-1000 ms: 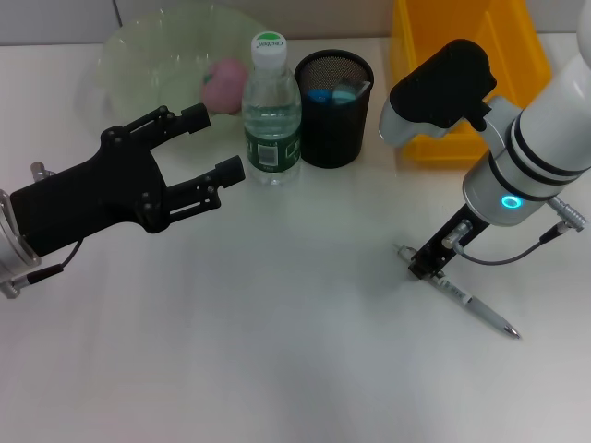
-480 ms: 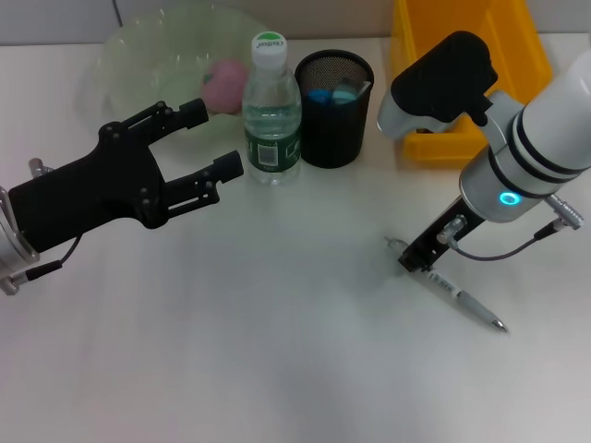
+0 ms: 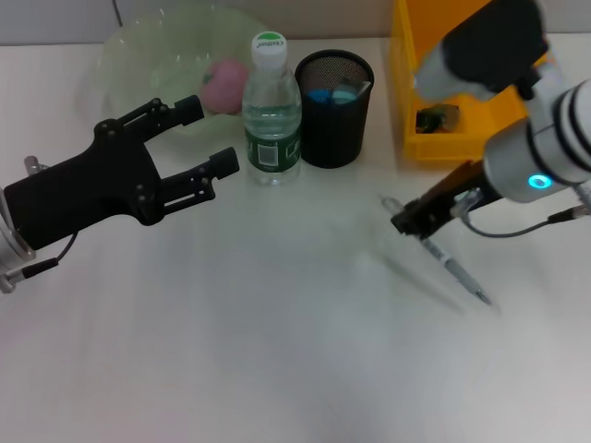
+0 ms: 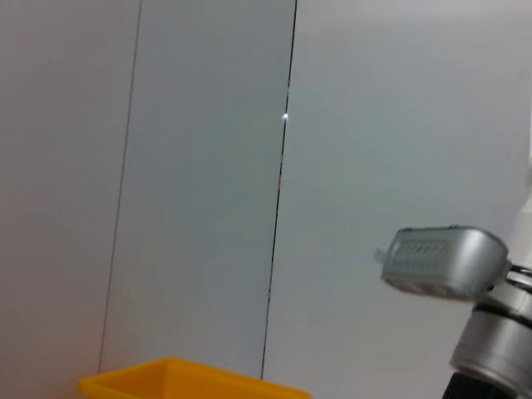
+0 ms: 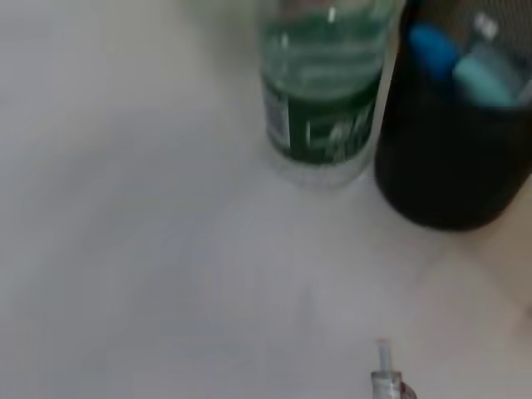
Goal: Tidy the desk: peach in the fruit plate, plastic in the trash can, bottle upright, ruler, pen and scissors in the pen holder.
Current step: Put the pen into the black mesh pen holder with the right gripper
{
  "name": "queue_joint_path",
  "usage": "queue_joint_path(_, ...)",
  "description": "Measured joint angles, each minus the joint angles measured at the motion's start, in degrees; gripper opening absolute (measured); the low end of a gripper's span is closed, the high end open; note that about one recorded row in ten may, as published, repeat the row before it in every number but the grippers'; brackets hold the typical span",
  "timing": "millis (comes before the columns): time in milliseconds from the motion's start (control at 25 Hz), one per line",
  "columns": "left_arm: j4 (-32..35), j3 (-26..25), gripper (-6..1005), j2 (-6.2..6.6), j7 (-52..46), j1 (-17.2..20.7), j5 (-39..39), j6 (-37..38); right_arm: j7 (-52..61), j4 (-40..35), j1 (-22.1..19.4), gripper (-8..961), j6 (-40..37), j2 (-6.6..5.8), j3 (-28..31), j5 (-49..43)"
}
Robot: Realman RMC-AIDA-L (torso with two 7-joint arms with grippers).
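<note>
The slim white and silver pen (image 3: 445, 258) runs on a diagonal in the head view, its upper end toward the black mesh pen holder (image 3: 333, 108), its far tip slanting down toward the robot's right and the near edge of the white desk (image 3: 277, 351). Whether the lower tip touches the desk, I cannot tell from here. The right gripper (image 3: 413, 220) is at the pen's upper end, its dark fingers pinched onto the barrel, so nearly the whole length trails out below and away from the grip. In the right wrist view only the pen's end (image 5: 384, 370) pokes in at the frame's edge.

Beyond it stands the clear plastic water bottle with the green label and white cap (image 3: 271, 109), upright, just beside the pen holder. In the wrist view the bottle (image 5: 320, 91) and the mesh holder (image 5: 457, 141) fill the far side, blue items sticking up inside the cup.

The left gripper (image 3: 203, 138) hangs over the desk on the robot's left, black fingers spread wide and holding nothing, pointing toward the bottle with a gap between. Behind it sits the pale green translucent fruit plate (image 3: 138, 55) with the pink peach (image 3: 222, 83) in it. The yellow plastic bin (image 3: 411, 92) sits at the back right with a small dark item inside.
</note>
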Motion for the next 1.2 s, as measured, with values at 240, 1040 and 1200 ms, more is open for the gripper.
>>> queue_joint_path(240,-0.18,-1.17,805,0.03,0.0,0.18,0.12,0.36,-5.38,-4.85,-5.34,185,1.84,-0.05,5.41,9.2)
queue_joint_path(1040,-0.43,-1.18,805,-0.27,-0.02,0.47,0.19,0.27,-31.98,-2.81,-10.26,186,19.6,0.11,13.89,36.26)
queue_joint_path(1200,-0.43,-1.18,805,-0.33,-0.46,0.53,0.19,0.11,-38.57,0.66,-9.4,186,26.0,0.14,11.11,41.88)
